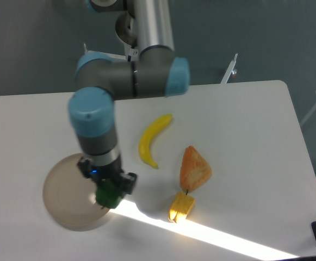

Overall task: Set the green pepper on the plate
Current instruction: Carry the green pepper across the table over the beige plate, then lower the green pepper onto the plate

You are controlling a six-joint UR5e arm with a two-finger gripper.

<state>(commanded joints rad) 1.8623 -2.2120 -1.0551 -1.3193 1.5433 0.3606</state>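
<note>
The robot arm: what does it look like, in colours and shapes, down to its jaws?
The arm is made of smooth silver-grey tubes joined by rounded joints with light-blue caps. A darker grey cylindrical wrist section leads down to a small black gripper, where a small blue light shows near its top. The jaws are short and black. No loose cables or readable markings are visible.

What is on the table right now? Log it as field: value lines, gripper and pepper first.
gripper: over the plate's right edge, green pepper in its fingers
green pepper: held, partly hidden; touching the plate or not, unclear
plate: front left of the table
banana: centre
orange wedge: right of banana
yellow block: just below wedge
</note>
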